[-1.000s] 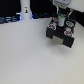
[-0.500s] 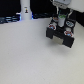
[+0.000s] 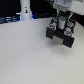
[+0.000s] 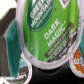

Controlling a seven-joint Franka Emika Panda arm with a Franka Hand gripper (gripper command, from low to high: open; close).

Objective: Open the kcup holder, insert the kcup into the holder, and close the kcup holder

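The black kcup holder (image 3: 51, 33) stands at the exterior view's upper right. My gripper (image 3: 62, 22) hangs right above it, shut on the kcup (image 3: 62, 20), which shows as a small green spot between the fingers. In the wrist view the kcup (image 4: 47, 32) fills most of the picture, its green lid reading "Green Mountain Dark Magic", tilted. A teal finger (image 4: 14, 45) shows beside it. The black holder (image 4: 10, 17) lies dark behind it. I cannot tell whether the drawer is open.
A pod with a white-and-reddish top (image 4: 78, 56) sits in the holder beside the kcup. A white bottle-like object (image 3: 25, 10) stands at the back on the exterior view's left. The pale table (image 3: 30, 55) stretches toward the front.
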